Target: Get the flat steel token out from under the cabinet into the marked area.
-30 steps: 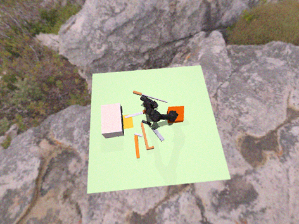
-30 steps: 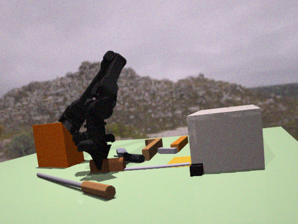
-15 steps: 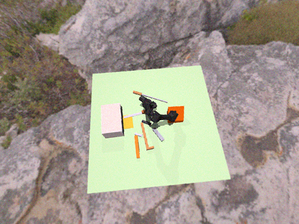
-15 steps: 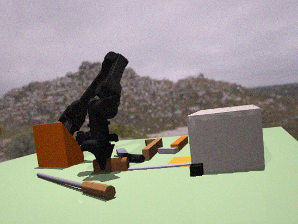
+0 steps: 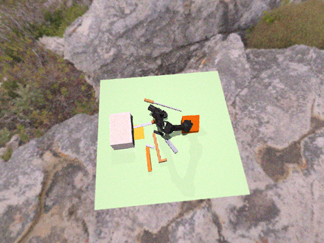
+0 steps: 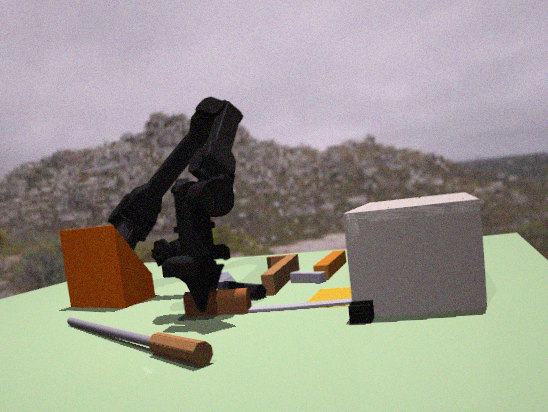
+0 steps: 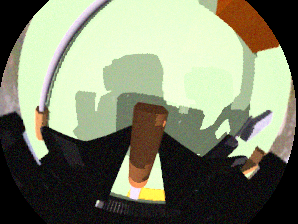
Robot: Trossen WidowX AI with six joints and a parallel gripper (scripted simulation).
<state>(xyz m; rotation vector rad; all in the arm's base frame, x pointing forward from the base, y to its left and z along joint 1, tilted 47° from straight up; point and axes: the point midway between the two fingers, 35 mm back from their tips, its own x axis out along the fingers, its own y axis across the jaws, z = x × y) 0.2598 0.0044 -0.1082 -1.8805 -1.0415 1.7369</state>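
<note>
My gripper (image 6: 201, 306) (image 7: 147, 131) is shut on the brown handle (image 6: 232, 301) (image 7: 149, 125) of a rod tool, low at the table. The tool's thin grey rod (image 5: 142, 125) (image 6: 300, 305) runs to the front of the pale cabinet (image 5: 121, 129) (image 6: 415, 260). A small black block (image 6: 361, 311) sits at the rod's far end, by the cabinet's lower front corner; whether the two are joined I cannot tell. The yellow marked area (image 5: 140, 134) (image 6: 330, 296) (image 7: 154, 194) lies in front of the cabinet, beside the rod. The token is not visible, nor are the vent slots.
Another brown-handled rod (image 5: 148, 101) (image 6: 181, 348) lies off to one side. On the other side lie an L-shaped stick (image 5: 157, 149) (image 6: 280, 275), an orange bar (image 5: 148, 158) (image 6: 330, 264) and a grey-bladed tool (image 5: 171, 146) (image 7: 256, 125). An orange block (image 5: 195, 123) (image 6: 92, 265) stands at the arm's base.
</note>
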